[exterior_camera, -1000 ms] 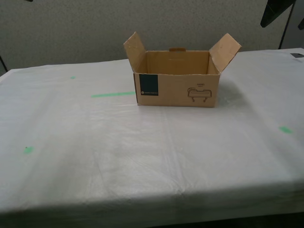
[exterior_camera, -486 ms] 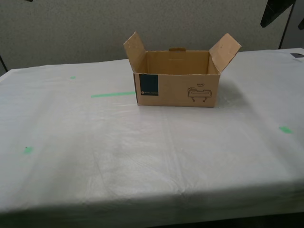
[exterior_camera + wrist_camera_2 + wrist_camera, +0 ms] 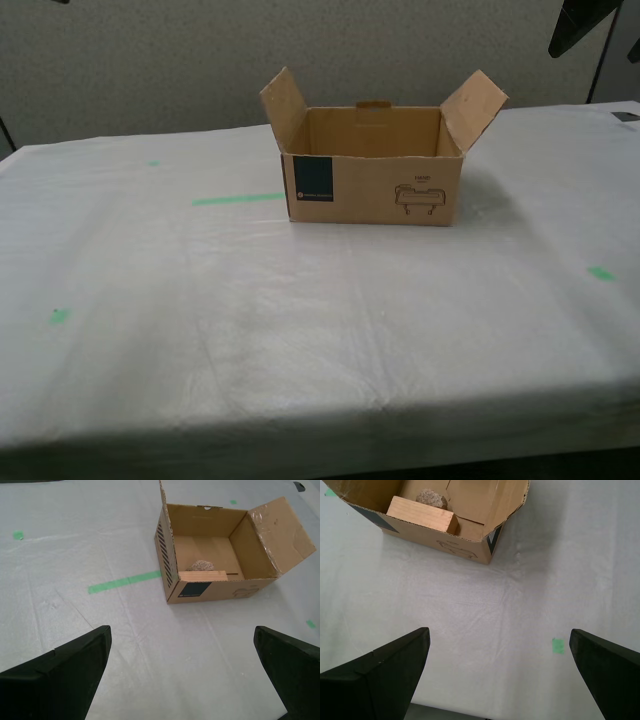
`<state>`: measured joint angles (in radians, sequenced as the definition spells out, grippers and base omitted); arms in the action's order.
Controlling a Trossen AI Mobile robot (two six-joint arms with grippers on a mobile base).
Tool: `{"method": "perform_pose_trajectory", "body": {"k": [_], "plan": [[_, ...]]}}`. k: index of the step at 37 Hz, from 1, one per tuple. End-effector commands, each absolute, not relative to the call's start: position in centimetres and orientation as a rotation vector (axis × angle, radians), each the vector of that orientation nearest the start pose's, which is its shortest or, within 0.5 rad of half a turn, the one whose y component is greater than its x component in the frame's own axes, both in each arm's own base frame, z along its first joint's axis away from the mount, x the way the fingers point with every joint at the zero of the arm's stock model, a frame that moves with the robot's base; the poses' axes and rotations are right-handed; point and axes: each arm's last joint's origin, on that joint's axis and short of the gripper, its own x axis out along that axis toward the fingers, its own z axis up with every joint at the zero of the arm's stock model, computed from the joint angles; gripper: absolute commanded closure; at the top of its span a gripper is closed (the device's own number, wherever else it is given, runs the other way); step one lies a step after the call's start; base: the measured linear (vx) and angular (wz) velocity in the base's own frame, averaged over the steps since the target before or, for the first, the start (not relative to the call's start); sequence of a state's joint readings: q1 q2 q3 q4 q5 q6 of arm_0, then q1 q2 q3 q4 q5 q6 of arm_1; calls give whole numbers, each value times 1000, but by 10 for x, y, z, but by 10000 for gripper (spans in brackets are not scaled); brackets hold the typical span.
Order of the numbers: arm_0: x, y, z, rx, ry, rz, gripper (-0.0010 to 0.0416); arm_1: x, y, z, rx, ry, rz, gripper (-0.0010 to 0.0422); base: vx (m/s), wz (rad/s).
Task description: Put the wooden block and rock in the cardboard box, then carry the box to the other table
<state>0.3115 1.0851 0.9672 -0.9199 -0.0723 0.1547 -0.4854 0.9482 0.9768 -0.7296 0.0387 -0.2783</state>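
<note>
Table [image 3: 300, 330] covered in wrinkled white sheeting. Cardboard box [image 3: 372, 190] stands near its far edge; green tape marks [image 3: 238, 199] scattered across the surface.

The cardboard box [image 3: 372, 175] is the only thing standing on the table [image 3: 300, 320], well back from the near edge, so wrinkled sheeting lies bare in front of it and off to both sides in the exterior view. Its top is open, but the two side flaps [image 3: 284, 100] rise and splay outward, narrowing any way in from the sides. Inside, the wooden block [image 3: 422, 515] lies against the front wall with the rock [image 3: 432, 498] just behind it, leaving the rest of the floor bare.
</note>
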Motion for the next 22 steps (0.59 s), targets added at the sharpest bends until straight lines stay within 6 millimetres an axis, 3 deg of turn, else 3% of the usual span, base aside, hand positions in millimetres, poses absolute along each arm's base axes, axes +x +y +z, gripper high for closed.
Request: {"method": "perform_pose_trajectory", "body": {"k": [1, 22], "plan": [[186, 62, 285, 15, 1059, 262, 16, 162, -86, 323, -107, 752, -402, 23, 0, 0], [186, 62, 285, 15, 1059, 262, 16, 162, -87, 323, -107, 752, -403, 23, 0, 0]]}}
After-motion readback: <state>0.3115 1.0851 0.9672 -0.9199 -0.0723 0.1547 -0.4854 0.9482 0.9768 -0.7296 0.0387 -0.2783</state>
